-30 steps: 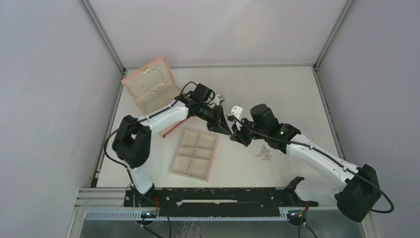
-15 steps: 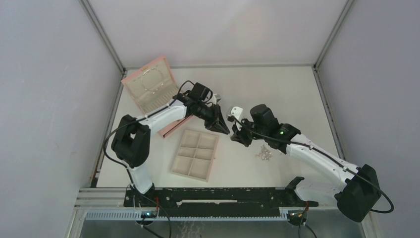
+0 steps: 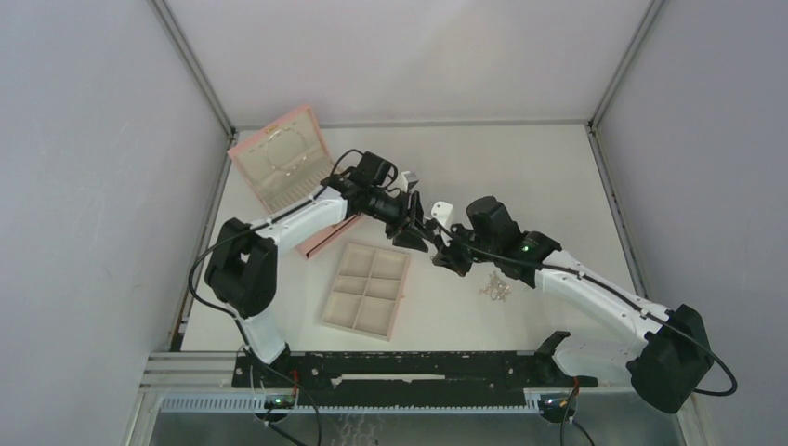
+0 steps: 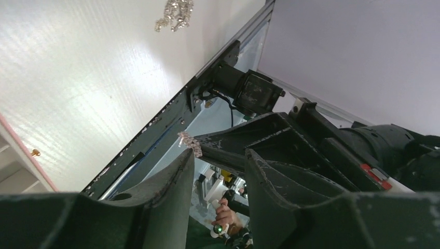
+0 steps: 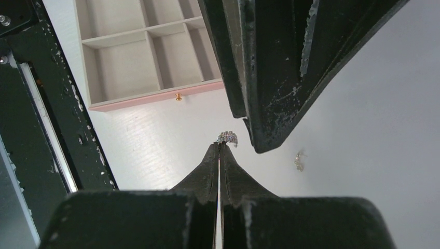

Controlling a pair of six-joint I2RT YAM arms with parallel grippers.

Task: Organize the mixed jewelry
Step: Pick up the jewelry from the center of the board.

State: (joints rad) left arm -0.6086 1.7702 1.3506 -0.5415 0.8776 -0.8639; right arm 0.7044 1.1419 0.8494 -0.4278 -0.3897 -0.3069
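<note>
In the right wrist view my right gripper [image 5: 219, 146] is shut on a tiny sparkling silver piece [image 5: 228, 137] of the mixed jewelry, held above the table. The same piece [image 4: 189, 142] shows at the right fingertip in the left wrist view, just past my left gripper [image 4: 218, 163]. The left gripper stands open with nothing between its fingers [image 5: 270, 78]. Both grippers meet mid-table, left [image 3: 415, 229] and right [image 3: 445, 253]. A pile of silver jewelry [image 3: 494, 288] lies to the right of them, also seen as a cluster [image 4: 175, 13]. One small earring [image 5: 299, 161] lies alone on the table.
The beige six-compartment tray [image 3: 346, 314] with its pink edge and gold knob [image 5: 178, 96] sits left of the grippers. The open pink box [image 3: 283, 167] stands at the back left. Grey walls close in the table on three sides.
My left gripper has gone from shut to open. The right gripper stays shut on the sparkling piece, almost in the same place.
</note>
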